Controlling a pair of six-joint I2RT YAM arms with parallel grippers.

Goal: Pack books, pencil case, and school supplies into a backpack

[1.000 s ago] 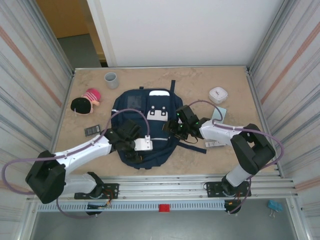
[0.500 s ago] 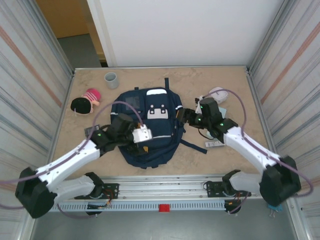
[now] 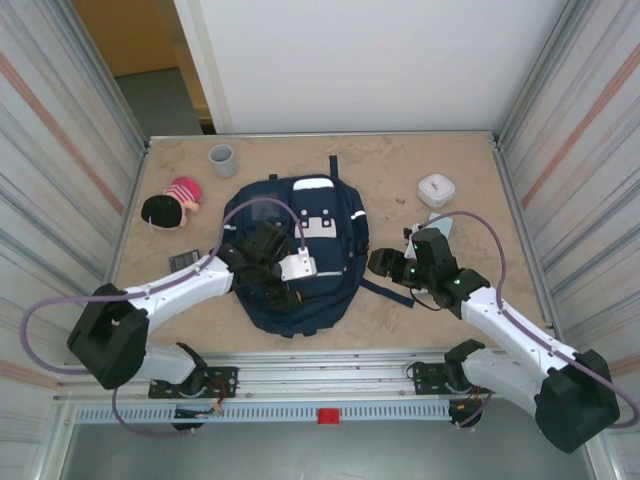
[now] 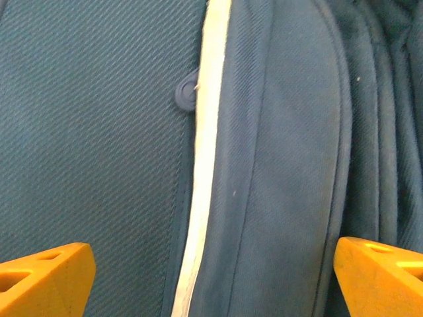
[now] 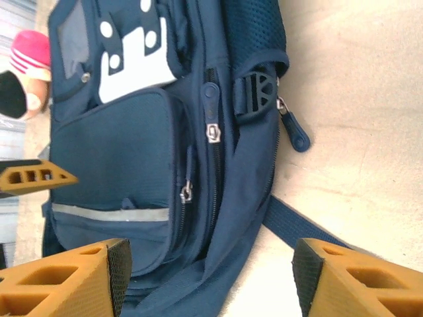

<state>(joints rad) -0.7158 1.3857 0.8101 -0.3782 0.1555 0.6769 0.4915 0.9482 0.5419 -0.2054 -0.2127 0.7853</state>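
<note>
Top external view: backpack lies flat on the table, apparently zipped. Left hand spread over its front; right hand spread beside it. Closing on loose fabric could drag it without unzipping.

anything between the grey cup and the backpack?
Nothing. In the top external view, the stretch of table between the grey cup and the backpack is bare.

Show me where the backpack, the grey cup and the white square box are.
backpack [image 3: 328,292]: top external view, on its lower front panel.
grey cup [image 3: 222,159]: top external view, on its body, at the table's far left.
white square box [image 3: 437,189]: top external view, on its top face.
</note>
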